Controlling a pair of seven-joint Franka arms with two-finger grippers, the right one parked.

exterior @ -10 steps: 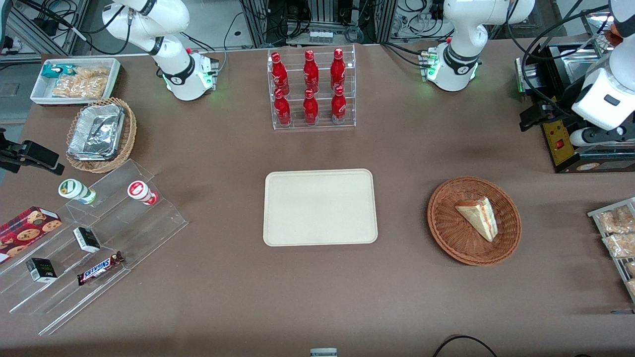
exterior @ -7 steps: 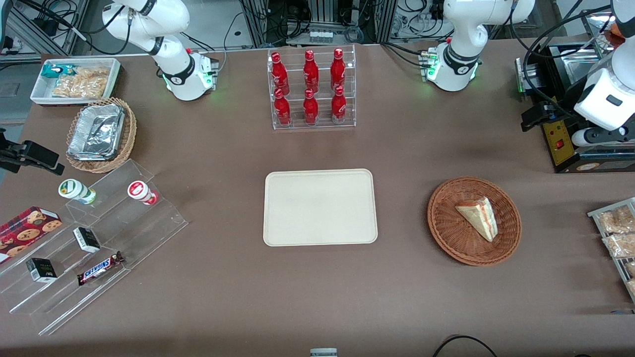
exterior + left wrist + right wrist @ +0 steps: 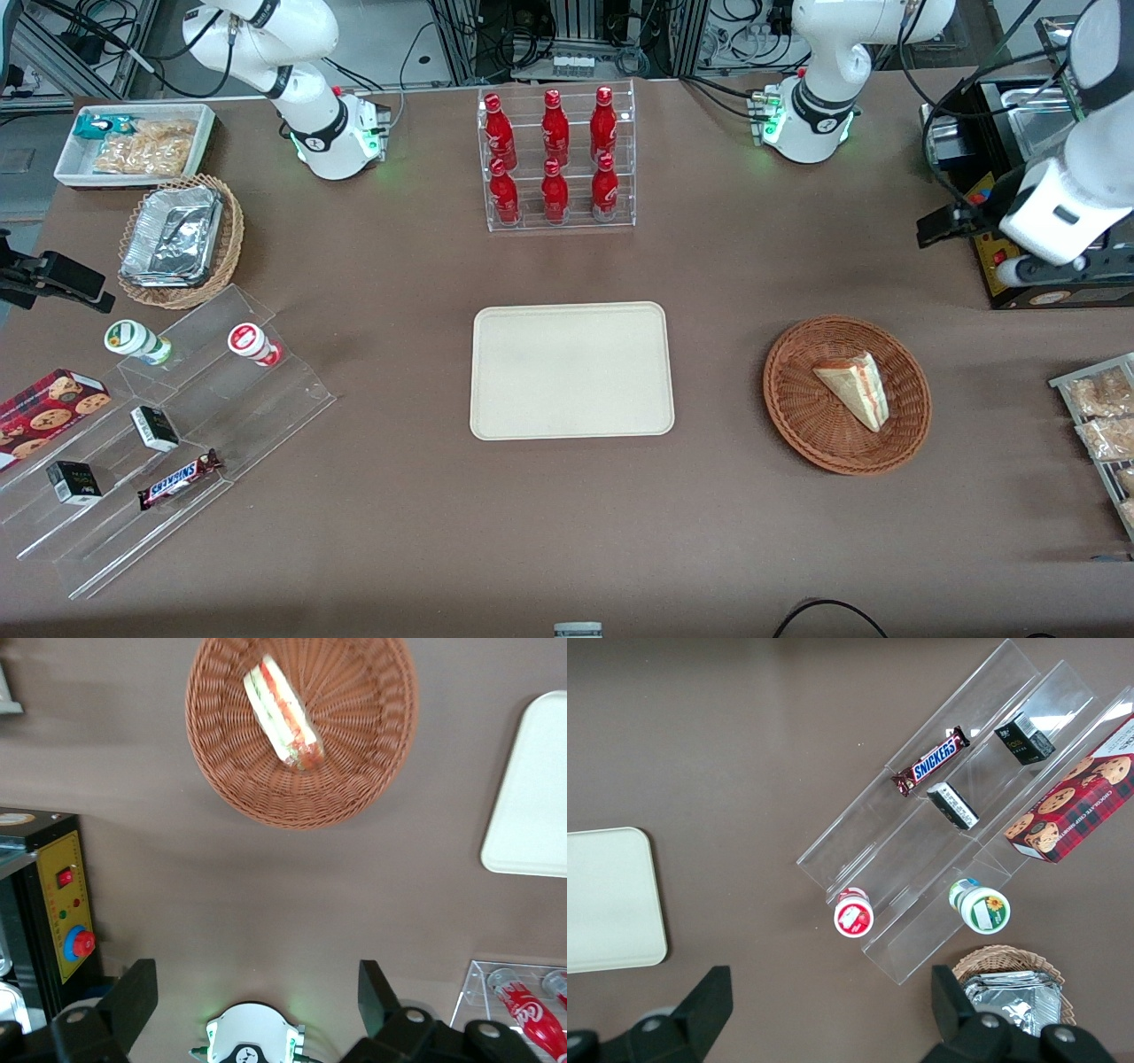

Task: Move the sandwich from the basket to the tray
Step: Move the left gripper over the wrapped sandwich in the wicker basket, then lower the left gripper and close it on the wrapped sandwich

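Observation:
The sandwich (image 3: 855, 387) (image 3: 283, 713), a pale wedge with red and green filling, lies in the round reddish-brown basket (image 3: 797, 434) (image 3: 266, 806). The cream tray (image 3: 571, 370) (image 3: 532, 797) sits bare at mid-table, beside the basket toward the parked arm's end. My gripper (image 3: 943, 226) (image 3: 255, 992) hangs high above the table, farther from the front camera than the basket and toward the working arm's end. It is open, its two black fingers (image 3: 133, 1001) spread wide with nothing between them.
A black box with a yellow button panel (image 3: 1001, 257) (image 3: 62, 912) stands close to the gripper. A clear rack of red bottles (image 3: 556, 159) stands farther back than the tray. Snack packets (image 3: 1099, 425) lie at the working arm's table edge.
My arm has swung a little toward the basket and nearer the front camera. The sandwich, basket and tray have not moved.

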